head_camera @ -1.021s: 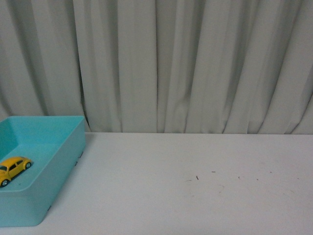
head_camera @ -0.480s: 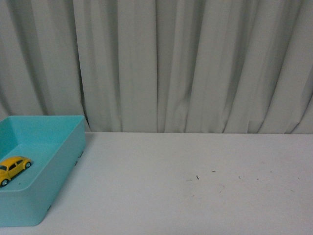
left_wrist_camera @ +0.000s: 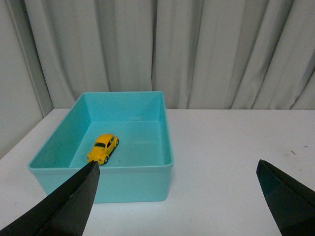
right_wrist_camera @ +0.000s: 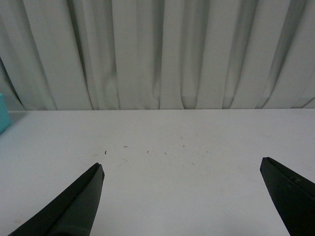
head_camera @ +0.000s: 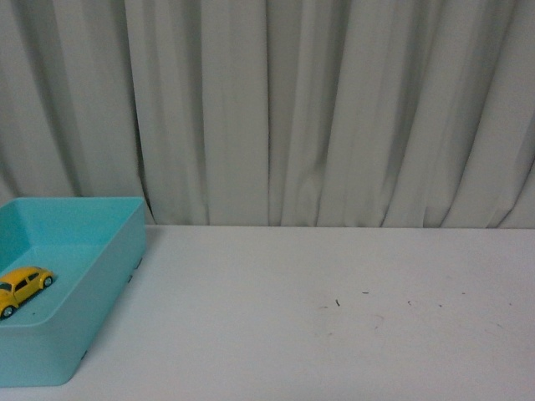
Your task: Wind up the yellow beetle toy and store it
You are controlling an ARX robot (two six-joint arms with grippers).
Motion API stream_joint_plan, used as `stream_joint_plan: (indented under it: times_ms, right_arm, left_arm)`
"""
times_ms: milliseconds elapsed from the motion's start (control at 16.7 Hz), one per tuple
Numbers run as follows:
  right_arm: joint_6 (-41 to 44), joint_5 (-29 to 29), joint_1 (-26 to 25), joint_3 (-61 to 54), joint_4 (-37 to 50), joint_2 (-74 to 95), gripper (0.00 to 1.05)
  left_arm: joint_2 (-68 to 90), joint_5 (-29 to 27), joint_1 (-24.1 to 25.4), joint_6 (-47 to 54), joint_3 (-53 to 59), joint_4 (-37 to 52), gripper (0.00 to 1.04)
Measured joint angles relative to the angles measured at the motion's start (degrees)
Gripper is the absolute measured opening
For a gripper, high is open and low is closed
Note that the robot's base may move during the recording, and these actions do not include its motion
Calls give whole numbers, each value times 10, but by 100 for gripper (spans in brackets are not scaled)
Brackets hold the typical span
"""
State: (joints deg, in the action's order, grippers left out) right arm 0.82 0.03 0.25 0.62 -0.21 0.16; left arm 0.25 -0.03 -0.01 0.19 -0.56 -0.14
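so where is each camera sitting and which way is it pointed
Front view: on the robot's body, facing the white table and curtain; no arm shows.
Left wrist view: above the left end effector, open, looking at the teal bin holding the yellow beetle toy.
Right wrist view: above the right end effector, open, over bare table.
Front and left wrist views share bin and toy.
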Motion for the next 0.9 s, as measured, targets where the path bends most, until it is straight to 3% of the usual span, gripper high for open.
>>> stream_joint_plan:
  times_ms: [901]
  right_arm:
    - [0,0,0,0,0,0,98]
  left_arm:
    - [0,0,0,0,0,0,98]
